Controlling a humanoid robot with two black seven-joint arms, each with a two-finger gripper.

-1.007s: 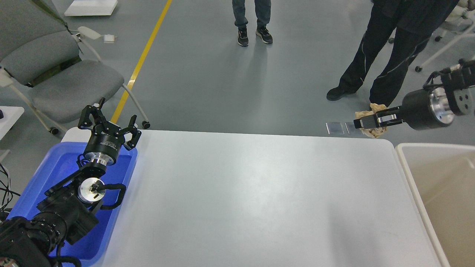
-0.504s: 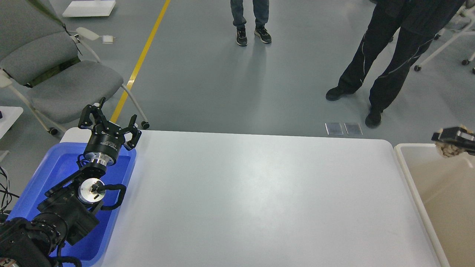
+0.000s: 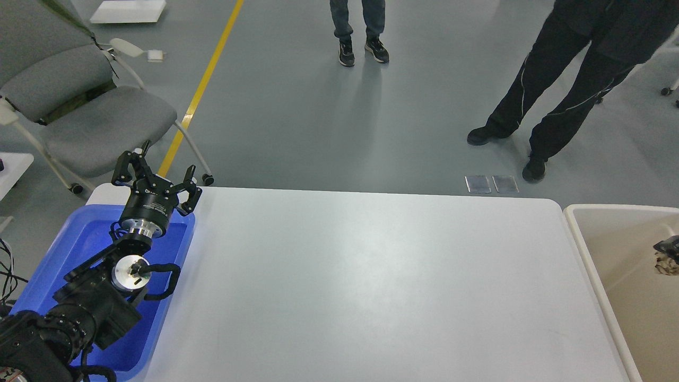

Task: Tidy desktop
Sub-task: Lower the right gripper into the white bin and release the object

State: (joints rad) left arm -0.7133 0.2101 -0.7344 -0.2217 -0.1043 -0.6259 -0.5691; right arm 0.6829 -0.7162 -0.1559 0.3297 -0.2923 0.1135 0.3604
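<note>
Left gripper (image 3: 155, 178), at the near-left of the scene: fingers spread wide and holding nothing, poised above the far end of the blue tray (image 3: 53, 265), with its arm running back toward the lower-left corner. Right gripper (image 3: 669, 247): only a dark tip shows at the right edge of the view, over the interior of the beige bin (image 3: 583, 233); a crumpled tan wad (image 3: 663, 262) hangs at that tip, apparently pinched there, though whether the jaws are closed on it cannot be told. The desktop (image 3: 371, 281) lies between the two containers, its long axis running left to right, the tray at its left end and the bin just beside its right end. No loose item is visible on its white surface. The relation governing the next move is judged to be vertical: the wad sits directly over the bin, so a release there should drop it inside, and the right arm alone is placed for this. Beyond the far edge, two small grey plates (image 3: 491, 183) lie on the floor; a grey chair (image 3: 79, 101) stands far left; two standing people (image 3: 562, 90) are farthest.
</note>
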